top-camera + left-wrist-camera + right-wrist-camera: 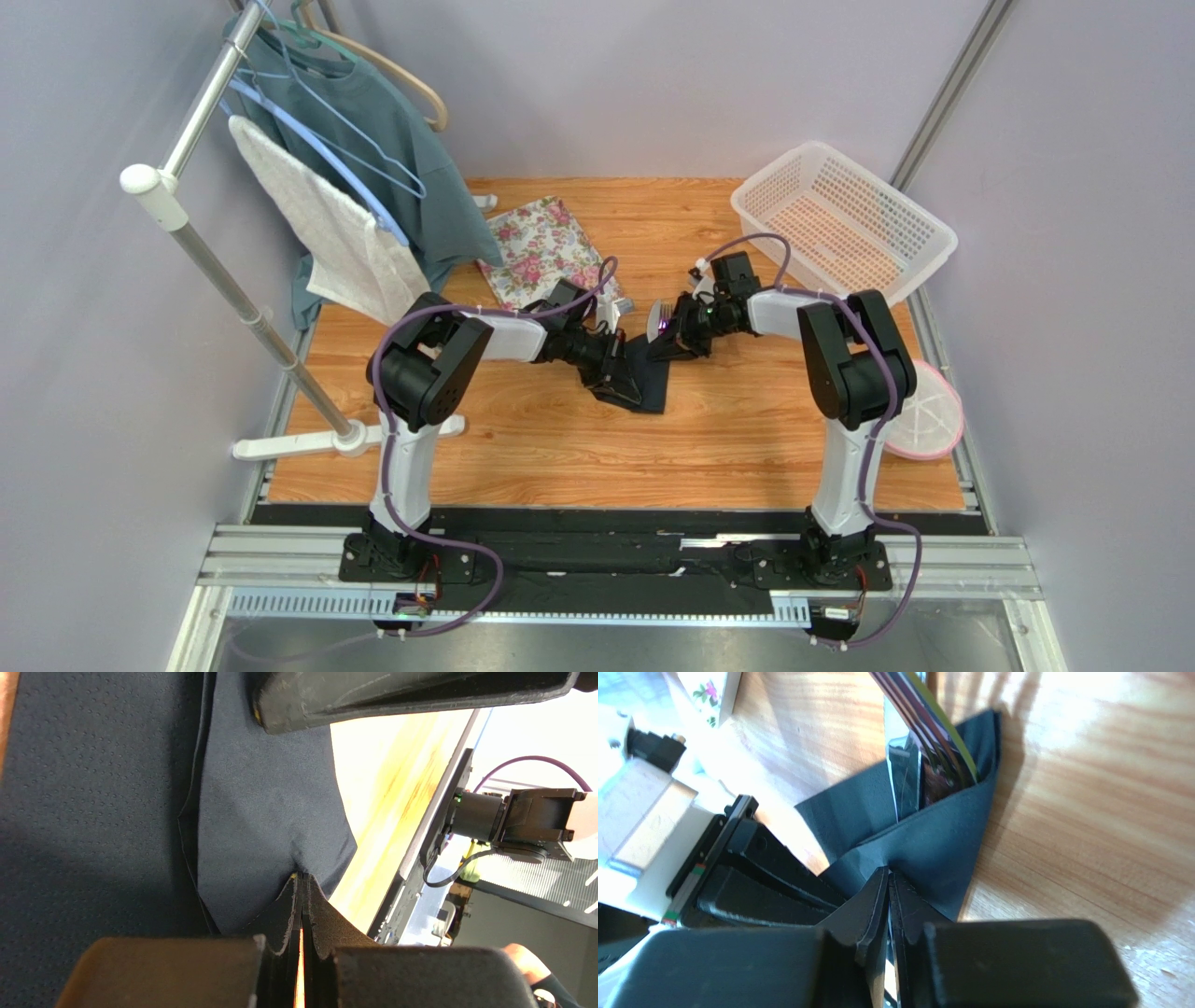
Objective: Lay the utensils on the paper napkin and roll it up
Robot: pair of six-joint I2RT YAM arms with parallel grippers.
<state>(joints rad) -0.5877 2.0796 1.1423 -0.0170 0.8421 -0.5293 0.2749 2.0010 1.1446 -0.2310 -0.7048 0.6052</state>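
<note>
The black paper napkin lies mid-table, one side folded over. In the right wrist view the fold covers the ends of the purple fork and the pale grey knife, which stick out at the top. A bit of the fork shows from above. My left gripper is shut on a pinch of napkin, fingertips together. My right gripper is shut on the folded napkin edge. The two grippers are close together over the napkin.
A floral tray lies behind the napkin at the left. A white mesh basket stands back right. A pink-rimmed round dish sits at the right edge. A clothes rack with a teal shirt and white towel stands left.
</note>
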